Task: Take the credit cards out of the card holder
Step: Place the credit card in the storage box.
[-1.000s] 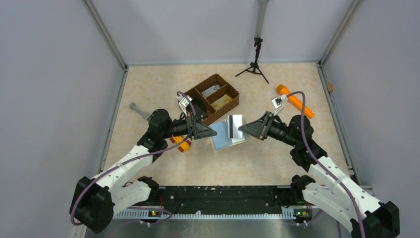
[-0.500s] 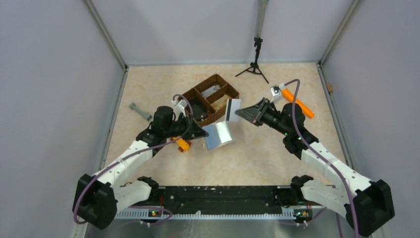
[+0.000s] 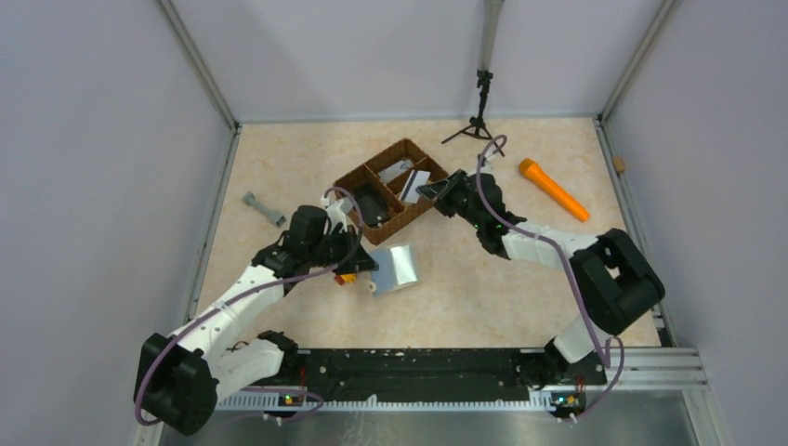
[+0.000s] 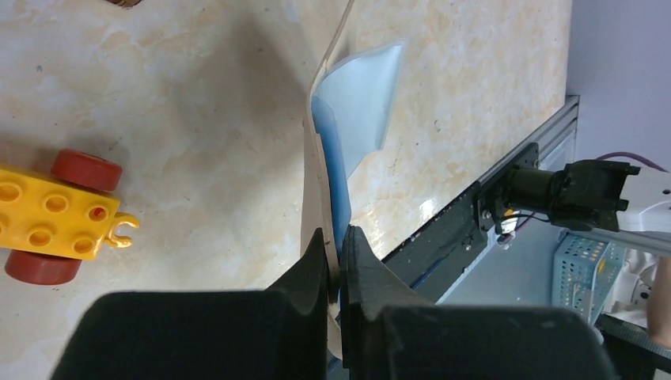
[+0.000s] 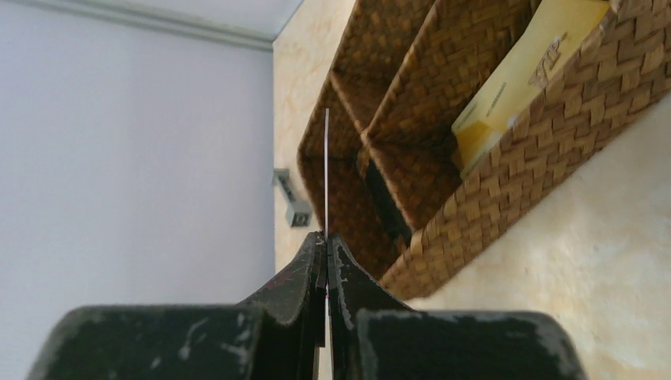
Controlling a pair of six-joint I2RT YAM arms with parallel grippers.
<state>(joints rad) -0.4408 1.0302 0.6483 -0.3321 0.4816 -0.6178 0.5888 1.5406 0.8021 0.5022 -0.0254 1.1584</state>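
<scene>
The card holder is a cream wallet with a pale blue inside, and it hangs open just above the table. My left gripper is shut on its left edge. In the left wrist view the card holder stands edge-on between the shut jaws of the left gripper. My right gripper is shut on a whitish credit card over the wicker tray. That credit card shows in the right wrist view as a thin upright line rising from the right gripper. A tan card lies in a tray compartment.
The brown wicker divided tray sits mid-table, its woven wall close to my right fingers. A yellow toy with red wheels lies beside the holder. An orange cylinder, a grey dumbbell-shaped piece and a small black tripod stand around.
My right gripper has carried the credit card away from the holder, back and left to above the tray. The left gripper has drawn the holder slightly left and nearer.
</scene>
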